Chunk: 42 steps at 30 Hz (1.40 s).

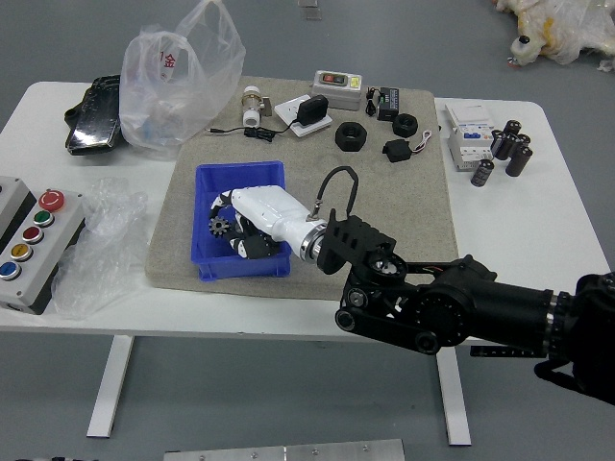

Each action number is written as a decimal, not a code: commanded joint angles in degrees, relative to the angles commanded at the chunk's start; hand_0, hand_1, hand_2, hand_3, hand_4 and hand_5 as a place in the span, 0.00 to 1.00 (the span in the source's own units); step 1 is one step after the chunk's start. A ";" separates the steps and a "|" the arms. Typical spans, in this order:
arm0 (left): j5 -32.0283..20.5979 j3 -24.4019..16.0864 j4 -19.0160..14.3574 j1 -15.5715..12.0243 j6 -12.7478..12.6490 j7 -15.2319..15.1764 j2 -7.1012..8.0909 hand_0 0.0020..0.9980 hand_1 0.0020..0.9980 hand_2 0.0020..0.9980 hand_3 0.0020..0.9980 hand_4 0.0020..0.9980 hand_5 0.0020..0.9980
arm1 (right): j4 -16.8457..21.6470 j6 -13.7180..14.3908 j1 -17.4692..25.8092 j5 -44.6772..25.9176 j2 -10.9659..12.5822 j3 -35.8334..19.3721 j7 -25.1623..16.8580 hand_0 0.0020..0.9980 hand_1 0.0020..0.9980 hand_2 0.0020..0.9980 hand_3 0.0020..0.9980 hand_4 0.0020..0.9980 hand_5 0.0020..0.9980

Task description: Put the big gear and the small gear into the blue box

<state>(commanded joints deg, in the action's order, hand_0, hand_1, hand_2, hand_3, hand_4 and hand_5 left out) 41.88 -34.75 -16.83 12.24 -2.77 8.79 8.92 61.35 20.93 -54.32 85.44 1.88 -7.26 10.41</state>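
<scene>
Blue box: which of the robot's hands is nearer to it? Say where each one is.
The right. The right hand is over the blue box, with a small gear at its fingers. The left hand is out of view.

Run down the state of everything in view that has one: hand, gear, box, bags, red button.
Right hand: reaching into the box, fingers curled on a gear.
Gear: gripped at the fingertips, not lying free.
Blue box: open, upright.
White plastic bag: puffed up, upright.
Clear plastic sheet: crumpled, lying low.
Red button: pressed or released, cannot tell.
</scene>
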 joint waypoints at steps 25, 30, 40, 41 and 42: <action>0.60 -0.30 -0.08 -0.02 0.18 0.23 -0.02 0.66 0.57 0.54 0.68 0.67 0.31 | -5.22 2.11 -0.89 -0.08 -1.88 1.42 2.02 0.29 0.29 0.20 0.68 0.43 0.15; 0.68 -0.32 -0.07 -0.01 0.22 0.23 -0.05 0.66 0.57 0.54 0.68 0.67 0.31 | -5.51 1.90 -0.84 -0.22 -1.88 1.74 2.06 0.29 0.29 0.20 0.71 0.45 0.15; 1.35 -1.03 -0.02 0.03 0.33 0.37 0.04 0.66 0.57 0.54 0.68 0.67 0.31 | -5.81 1.63 -0.99 -0.06 -1.88 1.71 2.00 0.29 0.29 0.20 0.76 0.48 0.14; 1.42 -1.09 -0.01 0.07 0.33 0.37 0.05 0.66 0.57 0.54 0.68 0.67 0.31 | -5.83 1.61 -0.98 -0.05 -1.88 1.67 1.98 0.28 0.29 0.20 0.86 0.50 0.14; 1.47 -1.12 0.00 0.13 0.34 0.35 0.05 0.66 0.57 0.54 0.68 0.67 0.31 | -5.85 1.58 -0.97 -0.06 -1.88 1.62 1.93 0.28 0.29 0.20 0.86 0.50 0.14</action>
<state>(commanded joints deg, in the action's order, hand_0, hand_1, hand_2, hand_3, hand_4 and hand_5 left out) 43.36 -35.88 -16.83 12.37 -2.43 9.15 8.97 55.49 22.51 -55.29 85.38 0.00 -5.63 12.34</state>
